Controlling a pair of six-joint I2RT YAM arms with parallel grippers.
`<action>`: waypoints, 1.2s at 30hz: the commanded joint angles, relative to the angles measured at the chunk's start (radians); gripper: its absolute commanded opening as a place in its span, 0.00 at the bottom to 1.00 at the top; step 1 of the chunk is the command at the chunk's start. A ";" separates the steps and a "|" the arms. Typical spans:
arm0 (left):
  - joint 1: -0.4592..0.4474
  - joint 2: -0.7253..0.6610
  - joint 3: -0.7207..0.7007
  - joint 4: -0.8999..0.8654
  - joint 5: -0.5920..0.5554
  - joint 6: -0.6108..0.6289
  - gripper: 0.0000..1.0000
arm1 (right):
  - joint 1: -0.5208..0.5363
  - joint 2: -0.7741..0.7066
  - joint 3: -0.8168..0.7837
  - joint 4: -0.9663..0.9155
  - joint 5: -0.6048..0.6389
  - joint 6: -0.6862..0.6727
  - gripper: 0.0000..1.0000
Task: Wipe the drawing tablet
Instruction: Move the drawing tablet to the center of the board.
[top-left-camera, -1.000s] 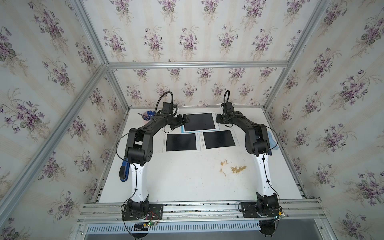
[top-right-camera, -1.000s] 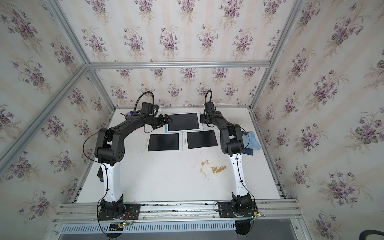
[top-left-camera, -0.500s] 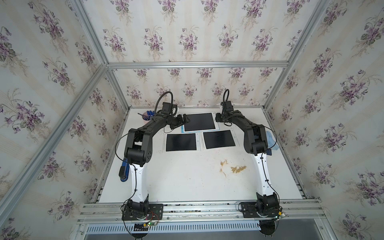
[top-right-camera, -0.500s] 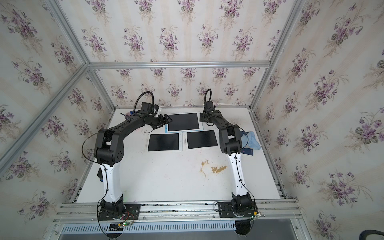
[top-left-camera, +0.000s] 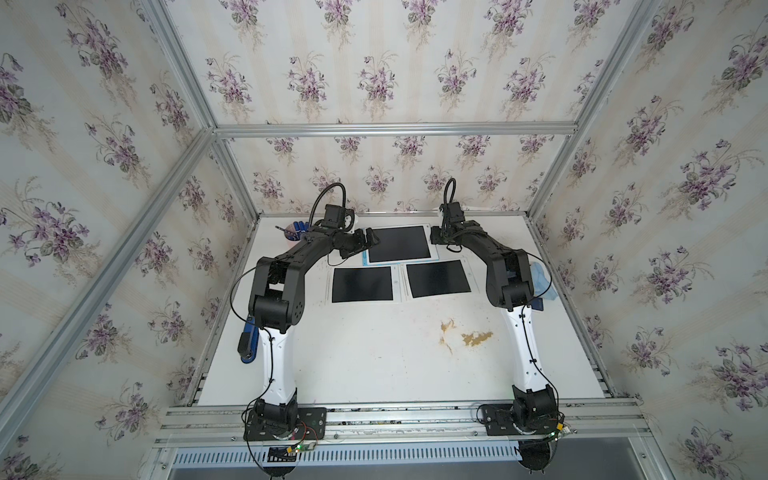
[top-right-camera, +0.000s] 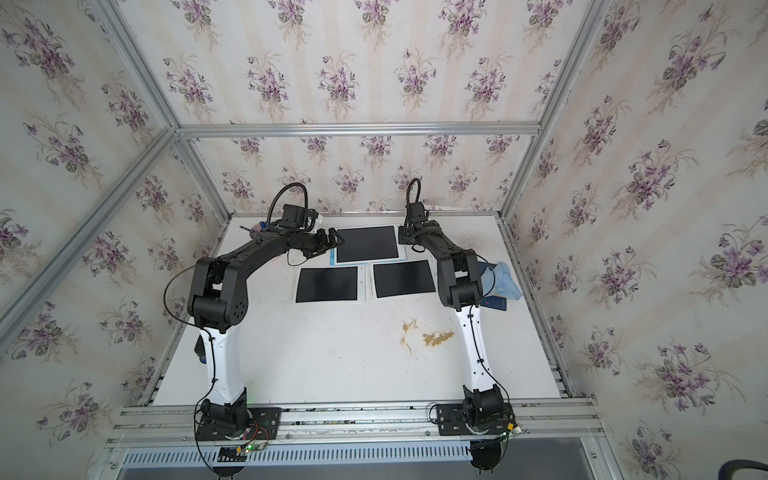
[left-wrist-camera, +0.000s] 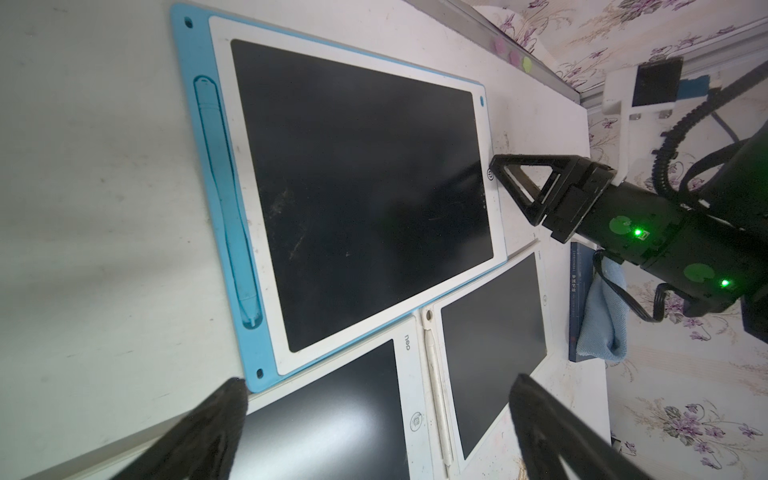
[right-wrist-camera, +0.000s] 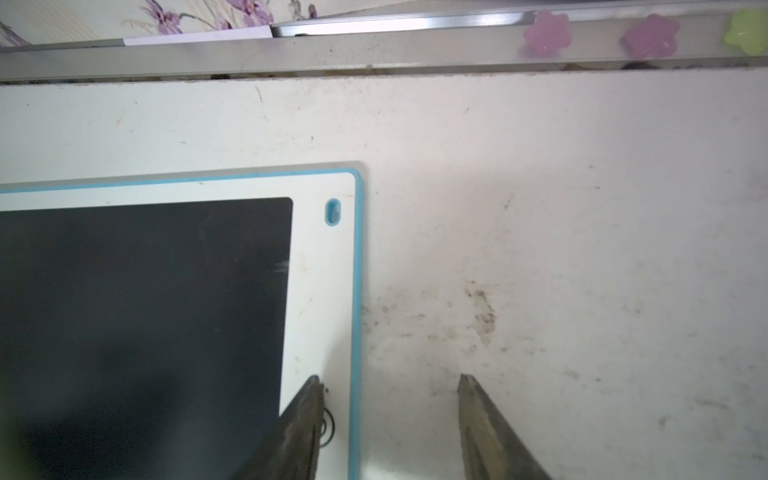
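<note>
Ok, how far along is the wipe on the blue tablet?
Done: the blue tablet shows a blank screen bar faint smudges. In hand: the right gripper, open and empty, has a finger at the tablet's round button; the left gripper hangs open at the opposite edge. Left: the cloth lies unused by the right arm.

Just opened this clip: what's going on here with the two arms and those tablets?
Both arms reach to the blue-framed tablet at the back of the table. The right gripper, jaws apart and empty, has one fingertip over the bezel at the round button. The left gripper hovers wide open at the opposite edge. The blue cloth lies at the table's right edge, ungripped. Every screen looks dark.
</note>
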 joint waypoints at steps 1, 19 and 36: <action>0.004 -0.009 0.001 0.019 0.010 0.004 1.00 | 0.006 0.030 -0.010 -0.226 0.045 -0.023 0.53; 0.008 -0.024 -0.020 0.033 0.020 0.002 1.00 | 0.015 0.028 -0.013 -0.300 0.093 -0.095 0.51; 0.009 -0.056 -0.048 0.041 0.019 0.001 1.00 | 0.013 -0.020 -0.073 -0.265 -0.004 -0.062 0.50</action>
